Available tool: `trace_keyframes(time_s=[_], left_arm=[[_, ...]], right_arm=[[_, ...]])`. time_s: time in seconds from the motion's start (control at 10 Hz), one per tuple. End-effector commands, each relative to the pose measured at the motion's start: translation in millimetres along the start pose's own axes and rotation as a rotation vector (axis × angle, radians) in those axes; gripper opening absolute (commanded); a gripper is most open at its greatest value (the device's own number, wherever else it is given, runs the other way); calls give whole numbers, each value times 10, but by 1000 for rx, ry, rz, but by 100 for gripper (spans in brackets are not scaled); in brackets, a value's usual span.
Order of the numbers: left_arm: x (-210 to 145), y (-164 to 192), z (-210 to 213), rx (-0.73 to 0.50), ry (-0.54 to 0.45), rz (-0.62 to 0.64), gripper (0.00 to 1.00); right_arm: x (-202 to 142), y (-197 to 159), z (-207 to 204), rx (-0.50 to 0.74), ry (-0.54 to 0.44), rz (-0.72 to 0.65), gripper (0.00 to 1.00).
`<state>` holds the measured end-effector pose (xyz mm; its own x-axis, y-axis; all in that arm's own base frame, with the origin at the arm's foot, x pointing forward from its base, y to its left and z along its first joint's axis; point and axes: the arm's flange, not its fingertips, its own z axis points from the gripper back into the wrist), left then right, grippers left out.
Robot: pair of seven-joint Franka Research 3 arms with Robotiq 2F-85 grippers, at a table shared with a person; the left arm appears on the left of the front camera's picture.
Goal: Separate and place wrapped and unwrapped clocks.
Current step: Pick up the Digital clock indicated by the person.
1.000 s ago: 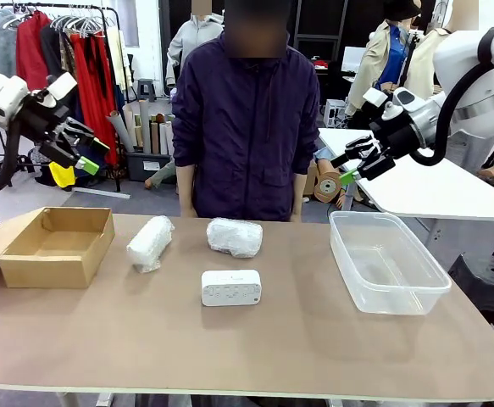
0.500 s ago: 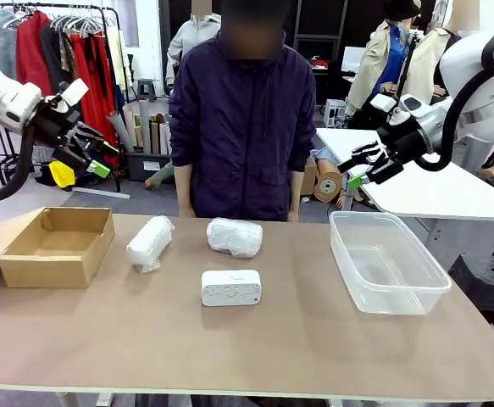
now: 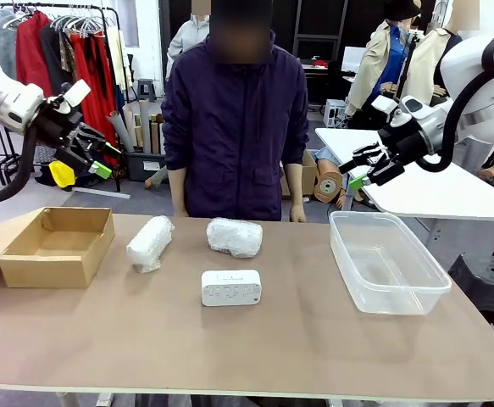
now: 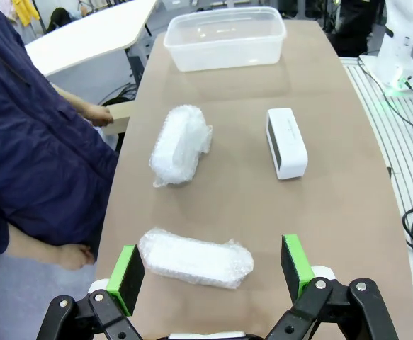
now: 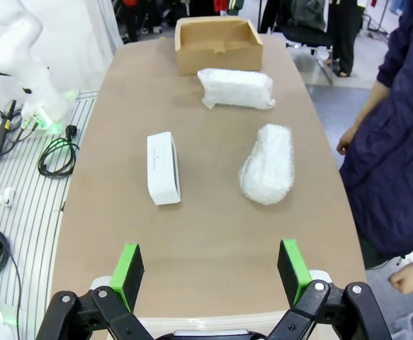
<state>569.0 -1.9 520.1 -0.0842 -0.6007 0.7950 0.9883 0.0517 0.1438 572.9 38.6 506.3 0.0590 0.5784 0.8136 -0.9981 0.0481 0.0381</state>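
Bearings: 12 o'clock is the person's edge, 6 o'clock is my camera.

Brown-topped bench [image 3: 255, 356], with the three task items grouped mid-bench. The bare white rectangular plastic clock [image 3: 230, 288] with rounded corners sits at centre, its face toward 12 o'clock. An oblong bundle of white bubble wrap [image 3: 150, 242] lies at 10 o'clock from it, long axis running roughly 12 to 6. A second, stubbier bubble-wrap bundle [image 3: 235, 236] lies at 12 o'clock, set crosswise. All three are apart, none touching.

Brown cardboard box [image 3: 47, 273] at the 9 o'clock end, clear plastic tub [image 3: 380, 215] at the 3 o'clock end, nothing in either. My read: there is one container on each arm's side so each kind gets its own end. I cannot tell which kind goes where.

Left pincer [image 3: 98, 159]: released, jaws spread wide, grasping nothing, held high off the 9 o'clock end above the box. Right pincer [image 3: 358, 168]: also released and bare, high beyond the tub at about 2 o'clock. Both tip down toward the bench. I take this as a survey pose, since each wrist view takes in all three items. In the left wrist view the green pads [image 4: 129, 278] frame the oblong bundle, so I judge it that arm's likeliest first pick, though the pincer is well above it.

Person [image 3: 238, 127] in a dark jacket stands at the 12 o'clock edge, arms down, hands off the items.

By my judgement, sorting has not begun.
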Motion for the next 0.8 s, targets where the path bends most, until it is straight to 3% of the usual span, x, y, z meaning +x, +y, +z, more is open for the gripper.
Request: trace_keyframes(time_s=[0.0, 0.7], left_arm=[[-5, 3, 10, 4, 1, 1, 100], [-5, 3, 10, 4, 1, 1, 100]], right_arm=[[8, 5, 5, 4, -2, -3, 100], [8, 5, 5, 4, -2, -3, 100]])
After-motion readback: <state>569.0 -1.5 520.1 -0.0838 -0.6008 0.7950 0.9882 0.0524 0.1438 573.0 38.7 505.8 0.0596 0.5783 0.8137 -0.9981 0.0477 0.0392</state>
